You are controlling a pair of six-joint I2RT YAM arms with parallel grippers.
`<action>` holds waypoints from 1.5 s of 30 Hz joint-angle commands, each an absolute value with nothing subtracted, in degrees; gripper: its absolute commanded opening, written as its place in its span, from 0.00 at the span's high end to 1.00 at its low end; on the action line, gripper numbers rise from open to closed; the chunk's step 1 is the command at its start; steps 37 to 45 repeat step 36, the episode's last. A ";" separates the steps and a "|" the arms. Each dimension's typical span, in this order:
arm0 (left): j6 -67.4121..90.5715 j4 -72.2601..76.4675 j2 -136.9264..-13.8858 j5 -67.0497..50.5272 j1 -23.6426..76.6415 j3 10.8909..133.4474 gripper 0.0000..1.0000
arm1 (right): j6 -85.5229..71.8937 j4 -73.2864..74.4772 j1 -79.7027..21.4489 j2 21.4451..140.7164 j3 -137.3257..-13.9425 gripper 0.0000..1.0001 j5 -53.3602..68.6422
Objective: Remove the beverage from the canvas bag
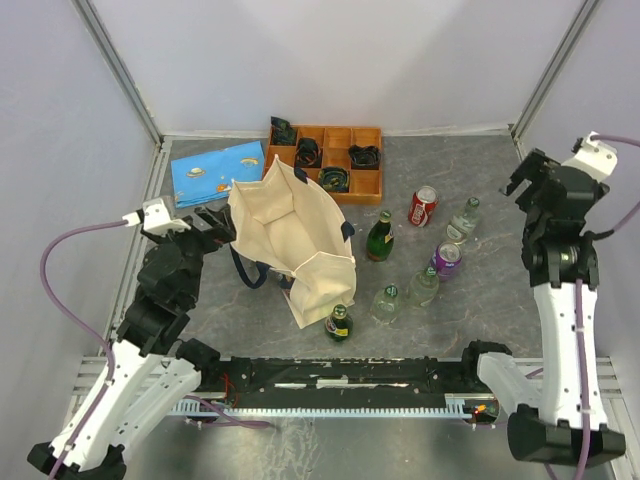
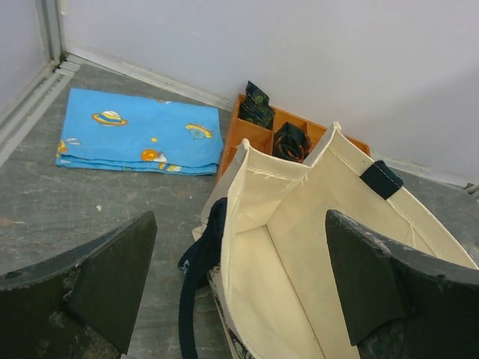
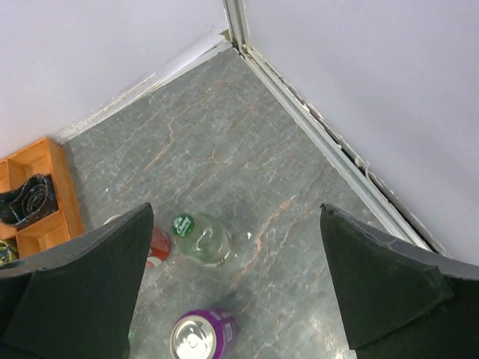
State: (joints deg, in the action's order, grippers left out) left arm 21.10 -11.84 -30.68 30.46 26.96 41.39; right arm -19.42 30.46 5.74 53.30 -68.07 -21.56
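Observation:
The cream canvas bag [image 1: 285, 225] stands open in the middle left, with a navy handle [image 1: 250, 272] hanging at its left side. My left gripper [image 1: 216, 228] is open and empty just left of the bag's mouth. In the left wrist view the gripper [image 2: 239, 224] looks into the bag [image 2: 299, 247], and the part of the inside that shows holds no beverage. The bottom of the bag is hidden. My right gripper [image 1: 520, 172] is open and empty, raised at the far right; the right wrist view [image 3: 236, 213] shows it above the floor.
Several drinks stand right of the bag: a dark green bottle [image 1: 380, 237], a red can [image 1: 423, 207], a purple can [image 1: 446, 260], clear bottles [image 1: 424, 287], and another green bottle [image 1: 339, 323] at the bag's front. An orange tray [image 1: 366, 182] and a blue pouch [image 1: 218, 172] lie behind.

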 commanded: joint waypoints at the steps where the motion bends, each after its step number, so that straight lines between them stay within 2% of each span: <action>1: 16.72 -14.56 -28.70 36.12 26.73 44.72 0.01 | -23.05 36.26 5.85 47.80 -67.22 0.01 -26.84; 10: 15.53 -18.23 -26.08 42.46 26.75 46.84 0.01 | -26.23 56.15 5.83 47.66 -73.23 0.01 -30.85; 16: 16.55 -19.95 -25.92 44.40 26.77 46.65 0.01 | -25.99 63.29 5.86 46.22 -74.76 0.01 -35.18; 45: 20.02 -25.62 -25.36 45.72 26.81 47.47 0.01 | -26.38 63.57 5.80 43.13 -74.56 0.01 -36.76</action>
